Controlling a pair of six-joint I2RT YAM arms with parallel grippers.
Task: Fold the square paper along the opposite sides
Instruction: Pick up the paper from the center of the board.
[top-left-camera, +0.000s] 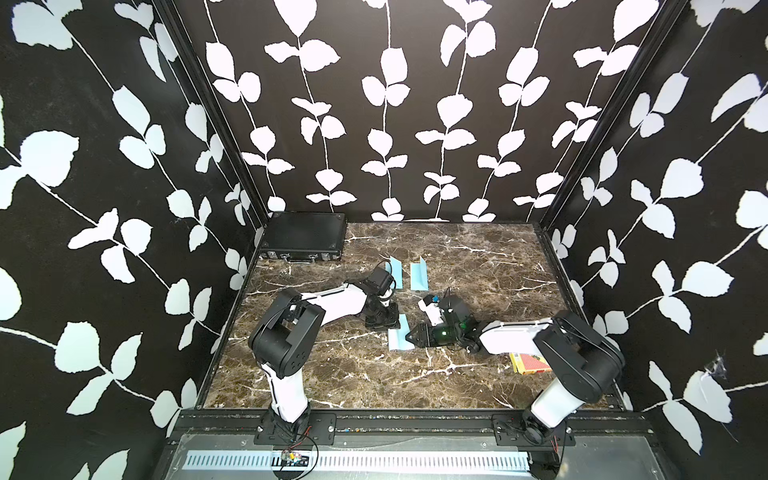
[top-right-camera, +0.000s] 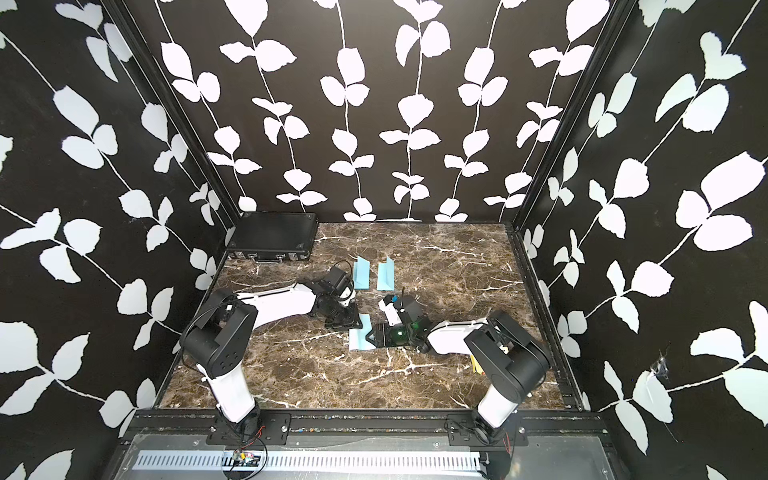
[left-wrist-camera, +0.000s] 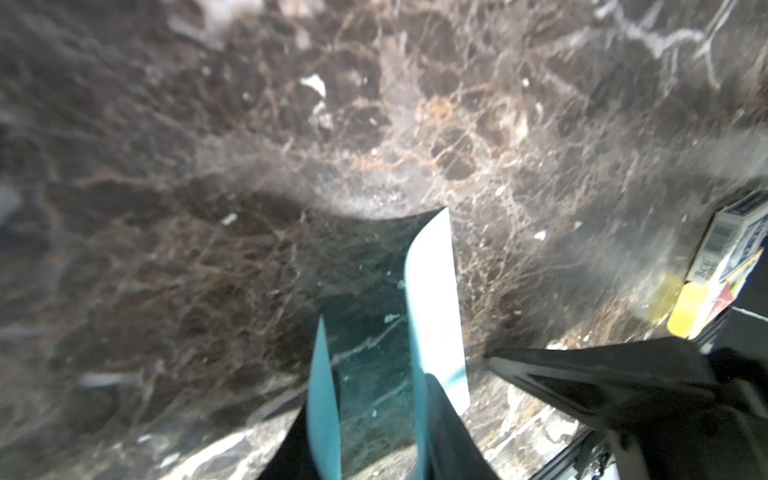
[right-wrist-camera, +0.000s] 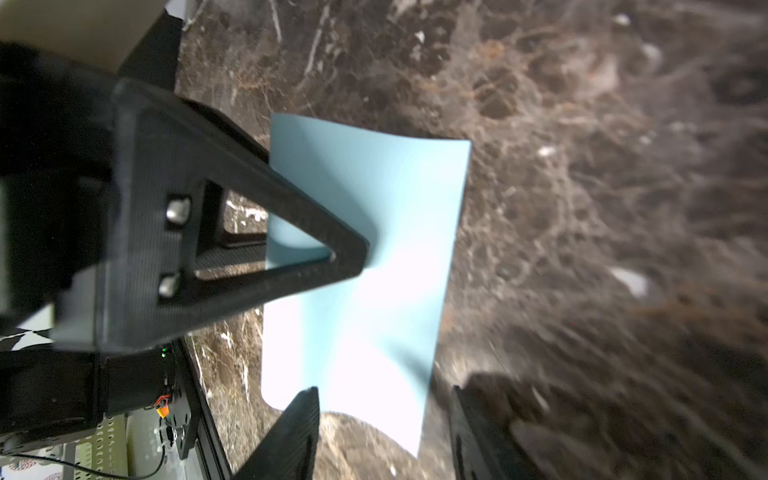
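1. Black walls (top-left-camera: 365, 124) printed with white leaves enclose a glossy, brown marble-veined tabletop (top-left-camera: 332, 374). A black hard case (top-left-camera: 303, 239) sits in the table's far left corner.
2. Right of the case and nearer the front, the left gripper (left-wrist-camera: 370, 399) is half closed. One jaw stands outside each raised side of the thin light-blue square paper (right-wrist-camera: 374, 249), and the sides are not yet pinched together.
3. The paper bows into a trough running along that gripper's reach, so closing the jaws should bring the opposite sides together.
4. Farther right of the case, the right gripper (right-wrist-camera: 384, 390) stands open astride the paper's edge, gripping nothing.
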